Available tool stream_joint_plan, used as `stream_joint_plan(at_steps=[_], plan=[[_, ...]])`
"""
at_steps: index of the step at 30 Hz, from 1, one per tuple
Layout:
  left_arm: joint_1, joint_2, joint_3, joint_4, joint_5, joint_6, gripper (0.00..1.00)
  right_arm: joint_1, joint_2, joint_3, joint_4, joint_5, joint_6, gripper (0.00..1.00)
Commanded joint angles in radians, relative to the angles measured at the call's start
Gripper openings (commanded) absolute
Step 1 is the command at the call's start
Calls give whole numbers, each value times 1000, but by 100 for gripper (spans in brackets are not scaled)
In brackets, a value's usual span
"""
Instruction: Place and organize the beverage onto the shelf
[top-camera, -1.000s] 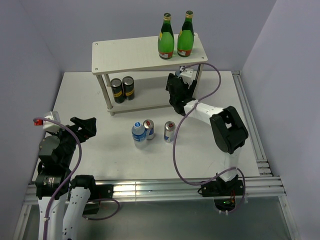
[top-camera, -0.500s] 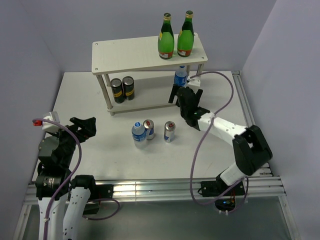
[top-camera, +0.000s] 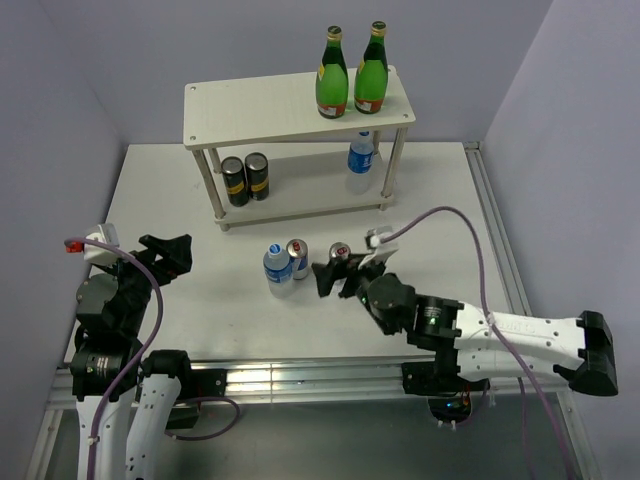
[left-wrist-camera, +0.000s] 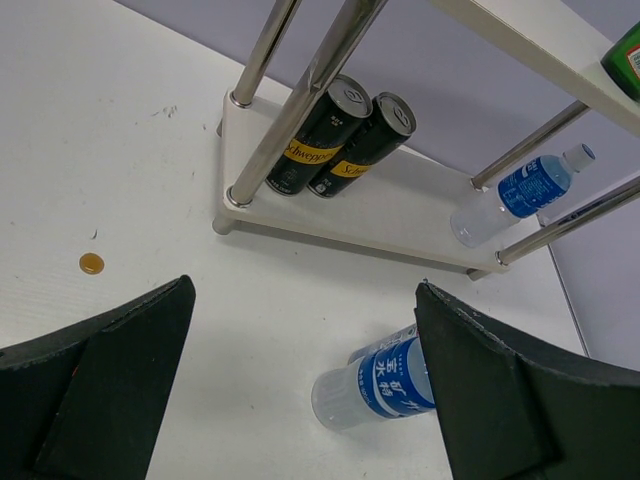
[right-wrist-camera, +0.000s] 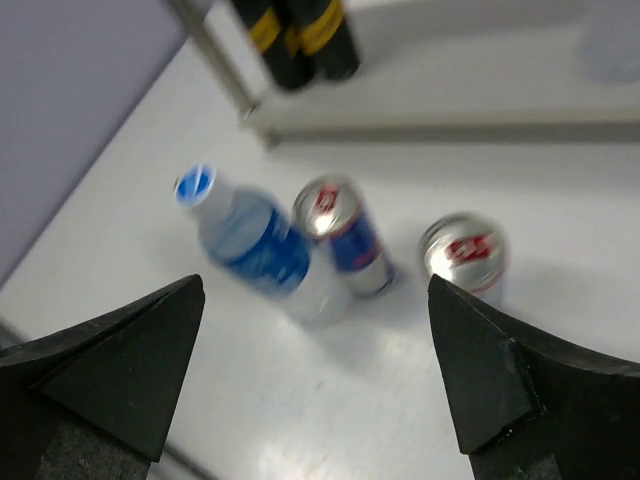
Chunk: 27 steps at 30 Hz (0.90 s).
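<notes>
The shelf (top-camera: 260, 110) stands at the back. Two green bottles (top-camera: 350, 75) stand on its top board. One water bottle (top-camera: 361, 158) stands on its lower tier at the right and also shows in the left wrist view (left-wrist-camera: 520, 188). On the table stand the second water bottle (top-camera: 278, 266) and two silver-blue cans (top-camera: 297, 258), (top-camera: 340, 252). My right gripper (top-camera: 335, 280) is open and empty, just in front of the right can. Its wrist view shows the bottle (right-wrist-camera: 255, 245) and both cans (right-wrist-camera: 345, 232), (right-wrist-camera: 465, 255) beyond the open gripper (right-wrist-camera: 315, 290). My left gripper (top-camera: 170, 255) is open and empty at the left.
Two black cans with yellow bands (top-camera: 245, 178) stand on the lower tier at the left, also in the left wrist view (left-wrist-camera: 345, 135). A small orange spot (left-wrist-camera: 91, 263) lies on the table. Walls enclose the table on the left, back and right.
My right arm has pulled back from the shelf, leaving the water bottle on the lower tier, and swung over to the cans on the table. The left arm has not moved.
</notes>
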Motion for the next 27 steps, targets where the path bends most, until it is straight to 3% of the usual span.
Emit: stream_joint_plan(at_steps=[1,7,12,19,21,27], plan=[[8,-8,5,29,18,26,99,124,64,-88,81,-110,33,100],[8,-5,5,26,12,24,99,204,355,-49,243,-208,75,100],[8,-7,4,28,13,24,99,207,573,63,262,-193,84,100],[8,-19,2,31,15,24,99,189,751,280,136,-52,128,100],[8,-20,1,31,16,26,99,177,806,371,-12,61,217,100],[8,-22,1,32,19,26,99,147,877,475,-192,166,342,100]])
